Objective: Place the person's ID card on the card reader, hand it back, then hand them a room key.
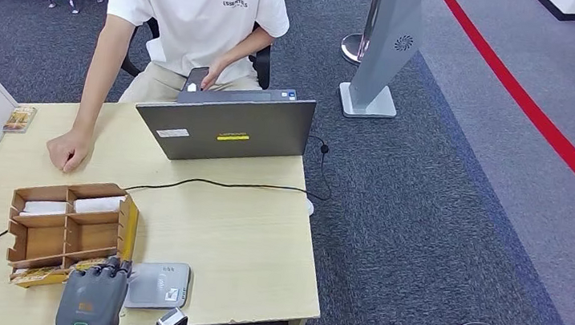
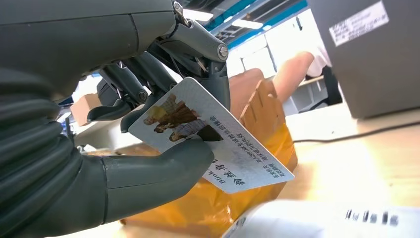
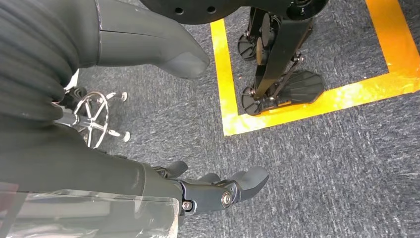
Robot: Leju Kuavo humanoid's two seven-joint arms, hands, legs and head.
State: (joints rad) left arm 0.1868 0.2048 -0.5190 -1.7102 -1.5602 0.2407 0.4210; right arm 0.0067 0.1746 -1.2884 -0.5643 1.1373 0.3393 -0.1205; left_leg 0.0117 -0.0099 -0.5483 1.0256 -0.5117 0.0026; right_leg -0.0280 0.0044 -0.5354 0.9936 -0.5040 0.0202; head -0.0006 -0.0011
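Left hand has the ID card pinched between thumb and fingers, right at the table's near edge, between the cardboard organizer and the grey card reader. Right hand hangs over carpet, fingers apart, holding nothing. A black cable crosses the tabletop between the reader and the laptop.

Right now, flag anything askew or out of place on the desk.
Nothing looks spilled or damaged. The left hand holds the card tilted beside the card reader, and the cardboard organizer sits slightly crooked on the desk.
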